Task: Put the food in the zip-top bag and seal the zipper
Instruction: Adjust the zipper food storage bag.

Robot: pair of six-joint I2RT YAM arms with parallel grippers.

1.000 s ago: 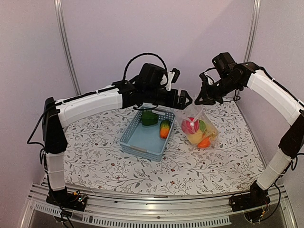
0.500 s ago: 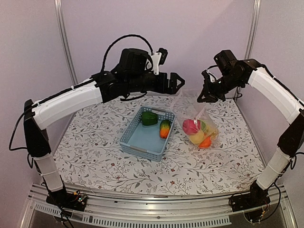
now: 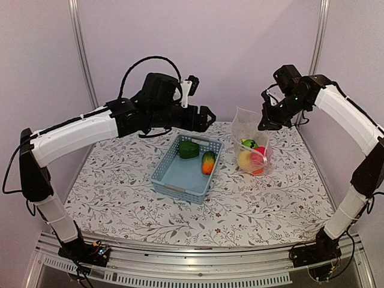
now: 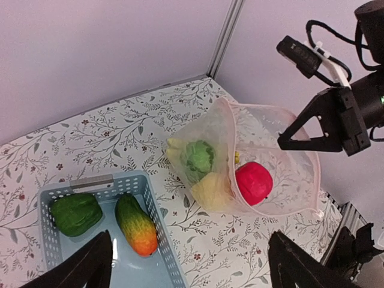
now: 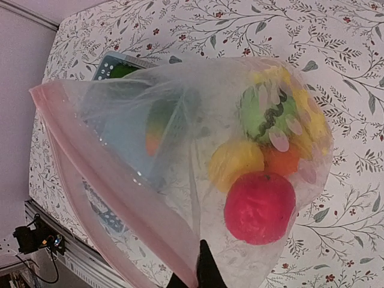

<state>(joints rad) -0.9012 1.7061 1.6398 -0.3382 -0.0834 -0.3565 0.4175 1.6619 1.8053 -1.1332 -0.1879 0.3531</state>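
The clear zip-top bag [image 3: 251, 139] stands on the table right of the basket, mouth up. It holds a red apple [image 4: 254, 183], a green striped melon [image 4: 198, 156], a yellow banana [image 5: 236, 162] and an orange [image 5: 282, 162]. My right gripper [image 3: 267, 122] is shut on the bag's mouth edge and holds it up; in the right wrist view its tips [image 5: 201, 265] pinch the plastic by the pinkish zipper strip [image 5: 114, 186]. My left gripper [image 3: 203, 117] is open and empty, high above the basket's far end. A green pepper [image 3: 188, 149] and a green-orange mango [image 3: 208, 162] lie in the basket.
The blue-grey lattice basket [image 3: 171, 180] sits mid-table, left of the bag. The tabletop has a floral cloth [image 3: 120, 192]. Purple walls and metal posts close in the back and sides.
My left arm has drawn back left and up, away from the bag. My right gripper has moved the bag's mouth to the right, so the bag now stands more upright with the fruit bunched at its bottom.
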